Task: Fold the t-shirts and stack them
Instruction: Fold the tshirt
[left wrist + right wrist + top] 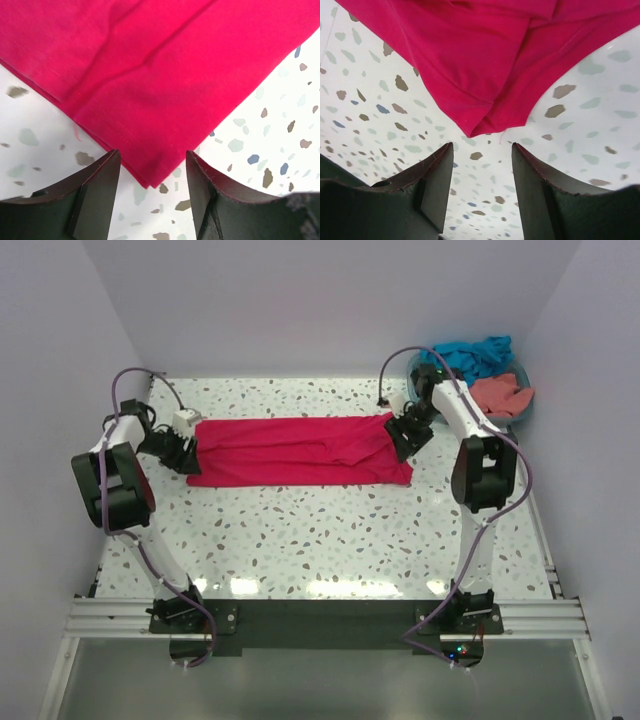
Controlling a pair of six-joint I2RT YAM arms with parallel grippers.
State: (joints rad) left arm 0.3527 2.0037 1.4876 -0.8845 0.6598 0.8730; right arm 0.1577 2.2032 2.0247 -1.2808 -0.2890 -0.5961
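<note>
On my left, the left gripper (185, 452) sits low at the left end of the red shirt (300, 448). Through its wrist camera I see the jaws standing apart with a corner of the shirt lying flat on the worktop (330, 540) between them; neither finger (100, 185) pinches the cloth, so it grips nothing.

The red shirt lies across the far middle of the worktop as a long band, folded lengthwise, with a few creases running along it. Nothing lies on it.

At its right end is the right gripper (408, 435), jaws likewise apart and empty. From its wrist camera the shirt's rounded, doubled corner stops just short of the fingertips, with bare worktop showing between the fingers.

Just beyond that arm, in the far right corner, stands a basket (512, 420). It holds the teal shirt (475, 355), bunched at the back, and the coral shirt (500, 393), crumpled in front. The right arm's elbow and its cable (400, 352) cross in front of the basket's left side.

The worktop is white, glossy, speckled with grey, brown and blue chips, and shows lamp glare near the front. Plain pale walls (300, 300) close in three sides. A metal rail (320, 618) along the near edge carries both arm bases.
</note>
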